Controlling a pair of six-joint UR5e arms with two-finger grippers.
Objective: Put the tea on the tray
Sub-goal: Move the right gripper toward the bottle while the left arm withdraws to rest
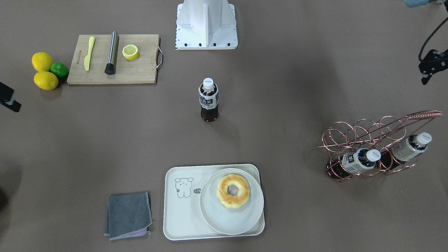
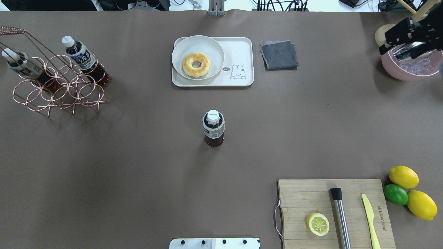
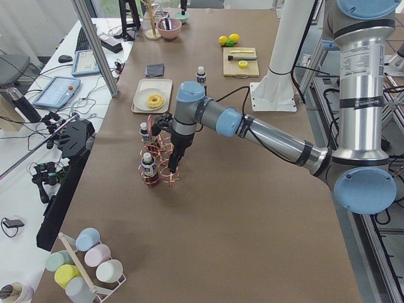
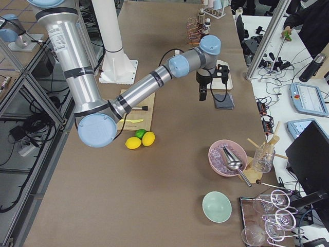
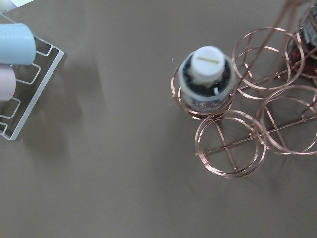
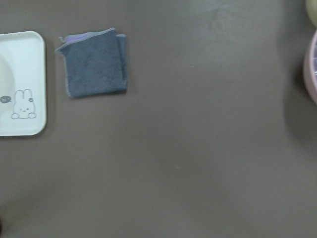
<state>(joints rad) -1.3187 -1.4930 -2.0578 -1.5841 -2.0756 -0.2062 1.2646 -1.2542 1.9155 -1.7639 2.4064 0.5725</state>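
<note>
I take 12 o'clock as straight ahead from my base. Nearest, at about 3 o'clock, lies the cutting board [image 2: 304, 197]; it plays no part here. Dead ahead at 12, mid-table, the tea [image 2: 213, 129] stands upright and alone, cap up, with nothing touching it. Farther along the same line sits the tray [image 2: 238, 50]. A plate [image 2: 204, 45] with a doughnut [image 2: 187, 65] fills its 9 o'clock side, so the only bare floor is the 3 o'clock end, where the rabbit drawing [image 2: 238, 72] is. Just beside the tray, at its 3 o'clock, lies a folded grey cloth [image 2: 279, 55].

My left gripper [image 3: 173, 168] hangs over the wire rack [image 2: 59, 83] at 10 o'clock, well apart from the tea. My right gripper [image 4: 202, 95] hangs high at about 1 to 2 o'clock, between the cloth and the pink bowl [image 2: 412, 71]. Neither wrist camera shows my fingers and the side views are coarse, but both pairs are spread. Neither seems to carry anything.

I judge the task unstarted, with the reach to the tea first. My right arm looks the better choice, since the tray's free end is on its side. It must come down with fingers spread, straddle the body below the cap, squeeze, and lift straight. Then it carries toward 12 to 1 o'clock and sets down clear of the plate's rim. The bottle is tall and narrow, so a sideways nudge could tip it.
</note>
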